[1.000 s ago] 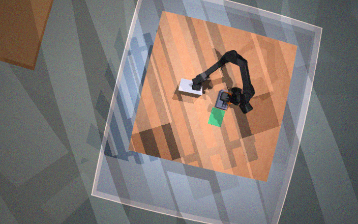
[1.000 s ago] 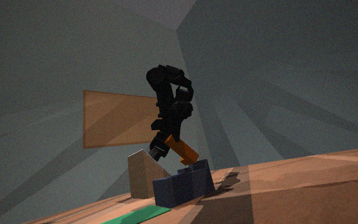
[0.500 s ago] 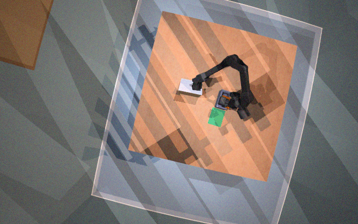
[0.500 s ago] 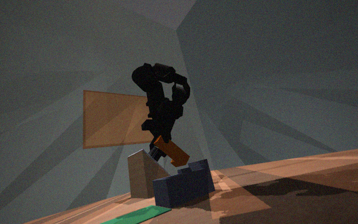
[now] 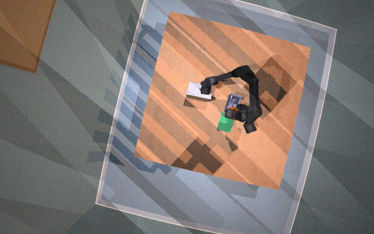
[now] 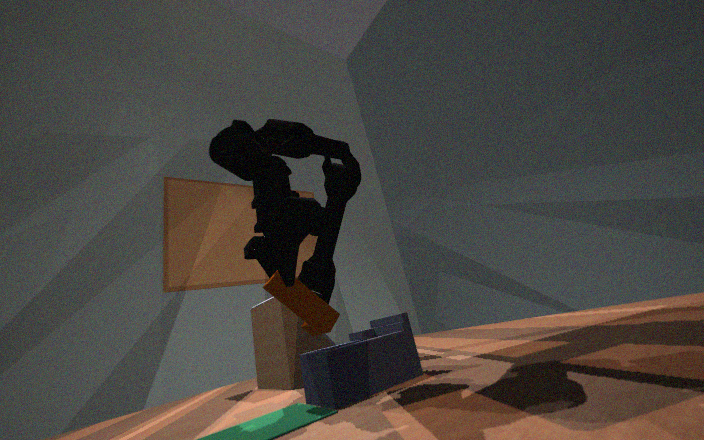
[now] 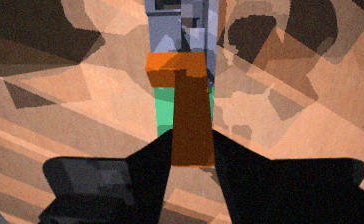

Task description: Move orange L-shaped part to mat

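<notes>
The gripper [image 7: 193, 150] is clamped tight on the straight end of the orange L-shaped part [image 7: 190, 110], fingers only partway closed because the bar sits between them. The part is up in the air — clear of the grey tray [image 6: 360, 363] in the exterior view, where it hangs tilted, held end high and the L-shaped end dipping toward the tray. In the wrist view its long axis runs straight away from the jaws, with the short crosspiece at the far end sticking out to the left. Below the bar sits the green mat [image 7: 164, 112], just beside the tray — both near the middle of the wooden desk [image 5: 182, 139], a bit toward its right edge in the top view. A pale block [image 5: 195, 90] sits well apart.
</notes>
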You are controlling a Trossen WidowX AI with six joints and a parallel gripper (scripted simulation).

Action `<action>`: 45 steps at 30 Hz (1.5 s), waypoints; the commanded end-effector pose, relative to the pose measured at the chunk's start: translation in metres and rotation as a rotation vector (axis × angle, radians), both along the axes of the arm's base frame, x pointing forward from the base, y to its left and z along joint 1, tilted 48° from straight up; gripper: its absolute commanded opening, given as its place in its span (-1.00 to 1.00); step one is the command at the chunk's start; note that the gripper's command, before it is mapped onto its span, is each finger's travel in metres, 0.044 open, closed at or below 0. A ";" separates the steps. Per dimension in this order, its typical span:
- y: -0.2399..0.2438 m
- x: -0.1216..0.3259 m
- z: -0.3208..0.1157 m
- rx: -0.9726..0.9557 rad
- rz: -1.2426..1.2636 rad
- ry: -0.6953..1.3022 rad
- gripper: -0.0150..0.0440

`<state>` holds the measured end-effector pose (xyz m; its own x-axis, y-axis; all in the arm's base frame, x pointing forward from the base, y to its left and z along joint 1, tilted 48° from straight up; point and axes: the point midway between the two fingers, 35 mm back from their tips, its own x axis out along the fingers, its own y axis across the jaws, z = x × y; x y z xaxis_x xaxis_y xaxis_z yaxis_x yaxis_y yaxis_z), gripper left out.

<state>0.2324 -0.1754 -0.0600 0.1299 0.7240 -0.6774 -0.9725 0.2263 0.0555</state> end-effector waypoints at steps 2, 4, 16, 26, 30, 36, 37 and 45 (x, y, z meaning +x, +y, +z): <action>-0.015 -0.007 -0.017 -0.004 0.005 -0.002 -0.49; -0.020 -0.009 -0.023 -0.005 0.005 -0.002 -0.49; -0.047 -0.022 -0.054 -0.007 0.005 -0.002 -0.49; -0.043 -0.021 -0.058 -0.007 0.005 -0.002 -0.49; -0.038 -0.020 -0.063 -0.007 0.005 -0.003 -0.49; -0.032 -0.019 -0.069 -0.007 0.005 -0.003 -0.49; -0.031 -0.019 -0.070 -0.007 0.005 -0.003 -0.49; -0.022 -0.017 -0.078 -0.007 0.005 -0.003 -0.49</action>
